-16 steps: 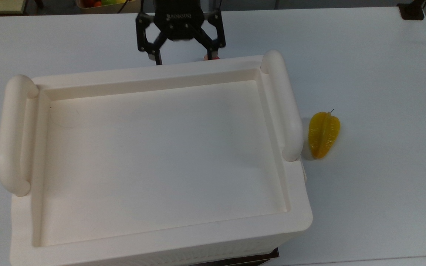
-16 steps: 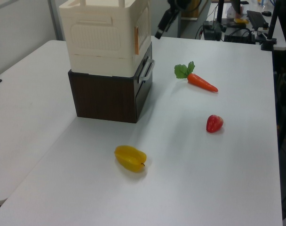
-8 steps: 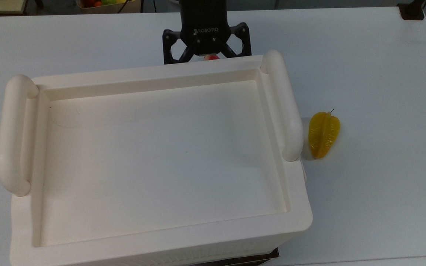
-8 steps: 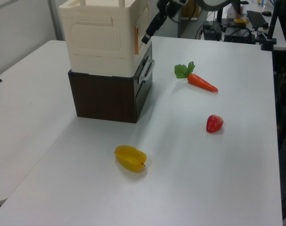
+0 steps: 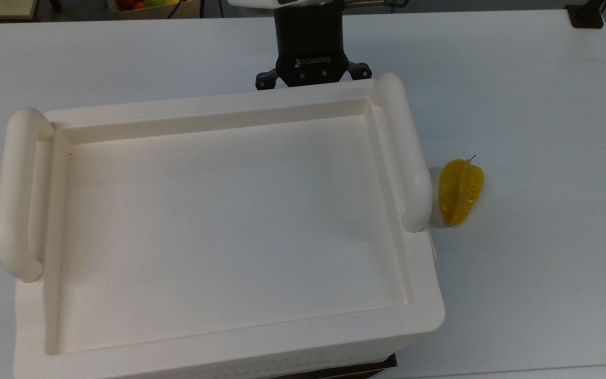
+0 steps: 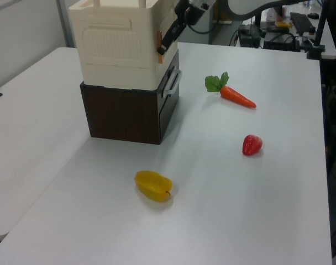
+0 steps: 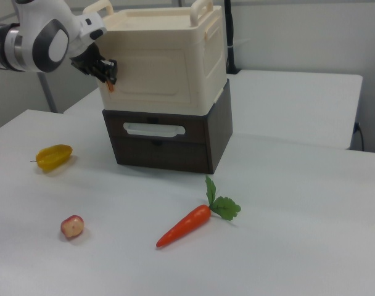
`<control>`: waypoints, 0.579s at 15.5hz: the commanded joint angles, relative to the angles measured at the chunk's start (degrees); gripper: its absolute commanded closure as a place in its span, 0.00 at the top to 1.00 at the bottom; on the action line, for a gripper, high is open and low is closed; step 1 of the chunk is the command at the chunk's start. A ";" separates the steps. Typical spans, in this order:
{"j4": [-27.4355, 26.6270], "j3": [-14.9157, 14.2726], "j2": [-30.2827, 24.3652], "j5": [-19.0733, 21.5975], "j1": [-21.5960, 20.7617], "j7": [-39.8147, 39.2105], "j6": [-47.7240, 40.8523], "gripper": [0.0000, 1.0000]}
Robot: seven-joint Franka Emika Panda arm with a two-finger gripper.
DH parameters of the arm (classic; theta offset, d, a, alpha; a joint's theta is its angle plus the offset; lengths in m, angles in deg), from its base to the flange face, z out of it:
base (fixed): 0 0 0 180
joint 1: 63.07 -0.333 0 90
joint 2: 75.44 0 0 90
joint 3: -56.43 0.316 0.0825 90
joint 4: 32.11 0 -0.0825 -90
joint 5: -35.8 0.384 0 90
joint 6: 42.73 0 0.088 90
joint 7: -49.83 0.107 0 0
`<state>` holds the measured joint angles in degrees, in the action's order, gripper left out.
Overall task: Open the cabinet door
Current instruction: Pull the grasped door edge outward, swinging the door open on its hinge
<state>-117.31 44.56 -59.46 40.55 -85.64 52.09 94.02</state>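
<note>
The big cream plastic cabinet (image 7: 166, 58) with its recessed rectangular top and two thick rounded tubular handles sits on a dark brown base drawer unit (image 7: 169, 142), and that recessed top tray reads bare in the top view, nothing lying in it. The flat cream rectangular cabinet door (image 7: 152, 75) stands upright on the front face in the right view, long axis running side to side, a raised rounded outline on it, flush with the box and shut. The black two-finger gripper (image 7: 106, 73) is right at the door's nine o'clock edge in the right view, by a small orange tab (image 6: 160, 40); whether its jaws are spread or pinched, I cannot tell. On the white table (image 6: 256, 210): a yellow ribbed starfruit (image 6: 153, 185), an orange carrot with green leaves (image 7: 189, 223) and a small red fruit (image 6: 252, 144).
</note>
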 commanded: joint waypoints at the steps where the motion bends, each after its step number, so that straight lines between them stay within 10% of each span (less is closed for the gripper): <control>1: 1.35 -0.79 0.81 -0.09 -0.28 1.26 3.35 0.12; 9: 0.38 -0.79 -0.42 -2.20 -0.28 0.91 -2.26 0.00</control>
<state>-117.17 44.62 -59.55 39.67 -86.06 52.45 93.86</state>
